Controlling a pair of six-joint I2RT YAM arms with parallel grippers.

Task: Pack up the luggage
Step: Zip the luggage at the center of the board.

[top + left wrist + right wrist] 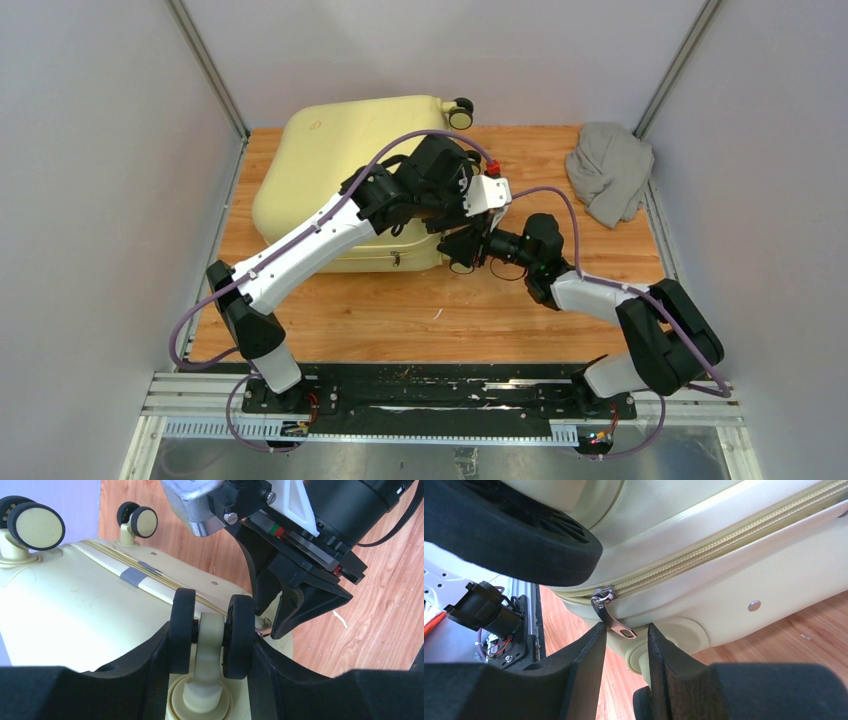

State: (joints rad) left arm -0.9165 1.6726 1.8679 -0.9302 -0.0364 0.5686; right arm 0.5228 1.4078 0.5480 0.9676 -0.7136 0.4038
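The luggage (pixel 320 150) is a pale yellow hard-shell suitcase lying flat and zipped closed at the back left of the wooden table. My left gripper (pixel 451 210) (pixel 210 650) is shut on the black twin wheel (pixel 182 630) at the suitcase's near right corner, one finger pressed to each side. My right gripper (pixel 487 245) (pixel 626 630) sits just beside that corner. Its jaws stand a narrow gap apart, and the metal zipper pull (pixel 613 617) hangs between the fingertips at the end of the zipper (pixel 704 550). In the left wrist view the right gripper's fingers (pixel 300 605) reach down to the pull (pixel 263 630).
A crumpled grey cloth (pixel 608 170) lies at the table's back right corner. Other cream-and-black wheels (pixel 37 525) (pixel 142 521) stick out of the suitcase's right end (pixel 460 112). Grey walls close in both sides. The arms' black base rail (pixel 440 395) runs along the near edge.
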